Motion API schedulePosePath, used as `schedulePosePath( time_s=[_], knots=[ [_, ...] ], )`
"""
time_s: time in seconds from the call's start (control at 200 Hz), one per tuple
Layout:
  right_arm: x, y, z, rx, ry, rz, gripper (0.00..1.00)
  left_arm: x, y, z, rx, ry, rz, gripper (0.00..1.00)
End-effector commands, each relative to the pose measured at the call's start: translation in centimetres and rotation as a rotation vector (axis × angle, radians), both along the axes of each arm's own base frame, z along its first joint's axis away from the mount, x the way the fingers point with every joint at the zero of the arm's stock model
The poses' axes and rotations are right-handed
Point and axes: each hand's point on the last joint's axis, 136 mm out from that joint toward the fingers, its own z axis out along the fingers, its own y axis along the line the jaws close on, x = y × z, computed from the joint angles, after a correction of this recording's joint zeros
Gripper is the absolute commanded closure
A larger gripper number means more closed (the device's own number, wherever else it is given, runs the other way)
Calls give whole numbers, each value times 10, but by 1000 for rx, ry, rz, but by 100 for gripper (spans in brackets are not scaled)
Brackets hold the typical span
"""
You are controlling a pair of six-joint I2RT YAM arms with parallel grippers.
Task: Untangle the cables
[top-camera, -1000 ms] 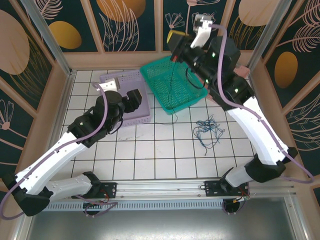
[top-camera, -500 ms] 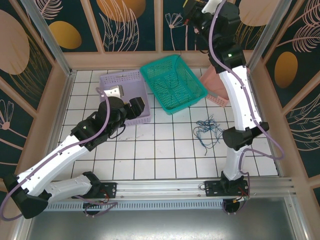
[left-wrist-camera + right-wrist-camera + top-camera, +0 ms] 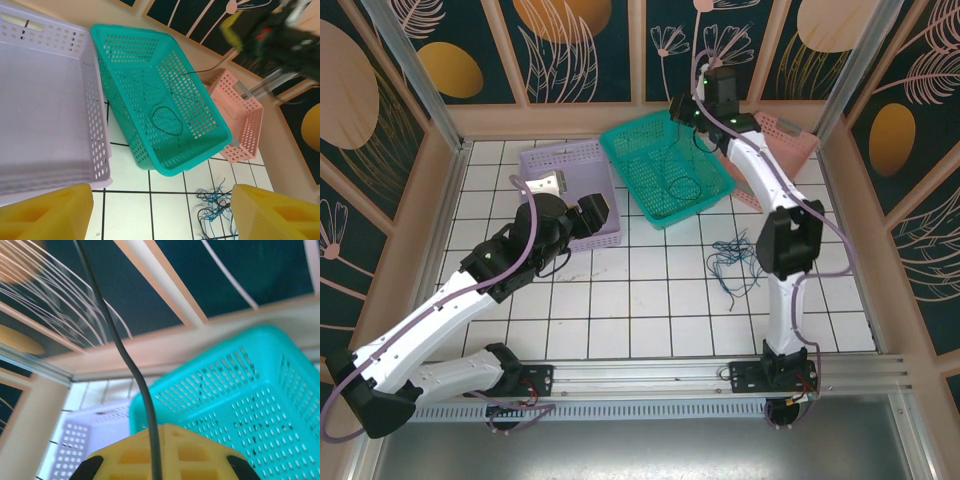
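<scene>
1. My right claw (image 3: 155,440), pinched shut on the black cable (image 3: 135,375), has come down from its high lift to the teal basket's (image 3: 122,120) far rim. A loop now lies inside, so I judge this strand freed.
2. The blue cable (image 3: 735,262) lies bunched on the bench, just right of the basket's near corner.
3. My left claw (image 3: 160,215) gapes wide and empty to the basket's left, with bare tiles in front.

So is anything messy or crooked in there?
Yes. The teal basket sits crooked to the tile lines and seems tipped against the lavender basket. A black cable loops inside it and runs up to the right gripper. A tangled cable bunch lies loose on the tiles.
</scene>
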Motion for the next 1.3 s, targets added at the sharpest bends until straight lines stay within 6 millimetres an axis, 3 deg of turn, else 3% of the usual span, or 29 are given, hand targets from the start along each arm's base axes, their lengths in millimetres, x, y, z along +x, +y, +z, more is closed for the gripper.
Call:
schedulePosePath(
  time_s=[0.0,0.175,0.295,0.395,0.505,0.681,0.761,0.851,0.911,0.976,1.086,1.291],
  knots=[
    [-1,19,-39,20,130,60,100,1,-1,2,-27,-7,2,28],
    [8,33,-83,49,231,71,100,0,-1,0,-27,3,1,28],
    [11,35,-93,41,261,58,75,-1,2,1,-20,5,9,28],
    [7,30,-70,18,221,24,56,-1,3,0,-15,7,9,27],
    [-6,18,-34,28,161,-23,44,-1,0,-6,-9,17,-2,26],
    [-36,-12,12,27,111,-124,45,4,-14,-11,-10,28,-42,25],
    [-63,-32,34,45,77,-189,49,6,-22,-11,-8,25,-68,25],
    [-99,-65,36,67,87,-305,53,8,-29,-14,-6,30,-93,26],
    [-127,-85,25,71,114,-375,55,9,-36,-17,-9,33,-119,27],
    [-161,-109,0,67,187,-467,55,9,-46,-20,-18,35,-161,28],
    [-221,-140,-60,66,361,-581,55,7,-70,-34,-35,64,-271,31],
    [-298,-155,-157,72,685,-627,54,-7,-119,-78,-70,169,-491,50]
  ],
)
